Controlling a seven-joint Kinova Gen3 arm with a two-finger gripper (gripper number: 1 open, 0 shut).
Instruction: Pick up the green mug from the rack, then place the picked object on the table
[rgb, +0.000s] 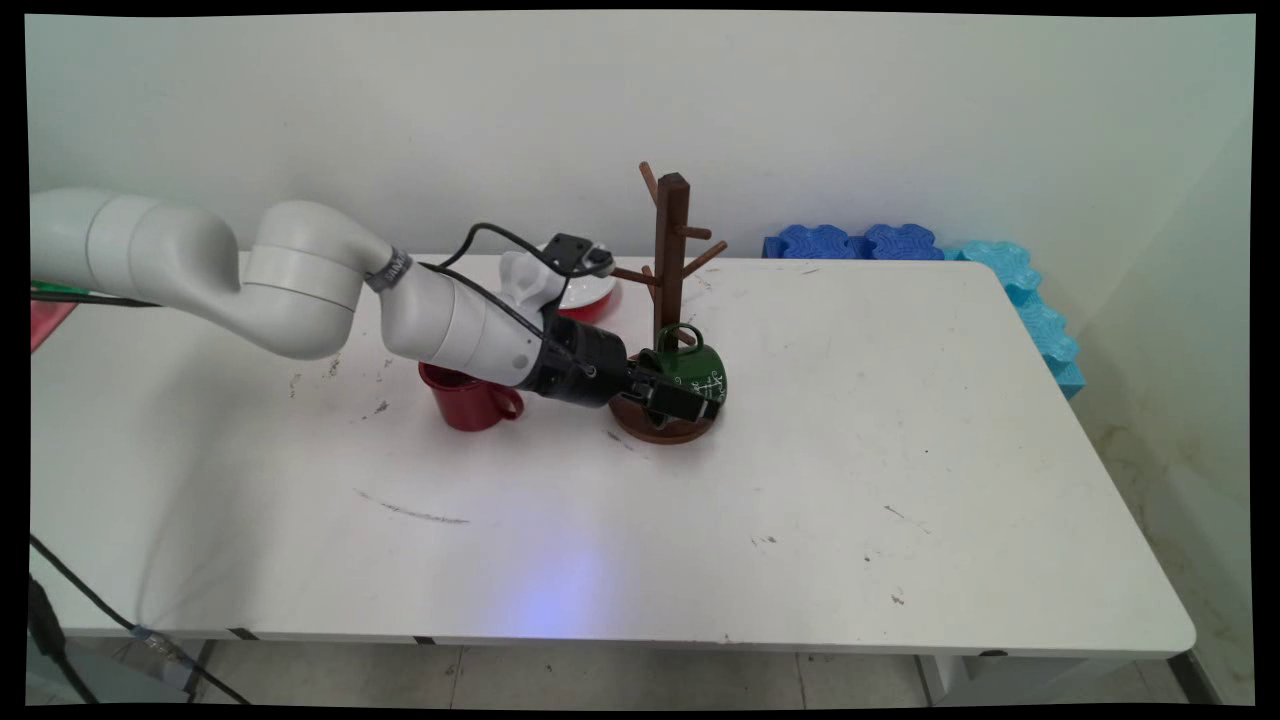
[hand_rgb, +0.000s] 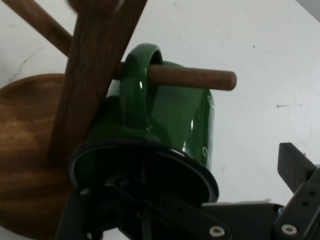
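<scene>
Green mug (hand_rgb: 165, 120) hanging by its handle on a wooden mug tree (rgb: 670, 300) peg, gripper (rgb: 690, 400) spread open around its rim, red mug (rgb: 470, 400) left on the bench (rgb: 900, 450)

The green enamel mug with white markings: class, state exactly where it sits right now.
In the main view the green enamel mug hangs by its handle on a low peg of the brown wooden mug tree, mid-table, right of the red mug.
</scene>
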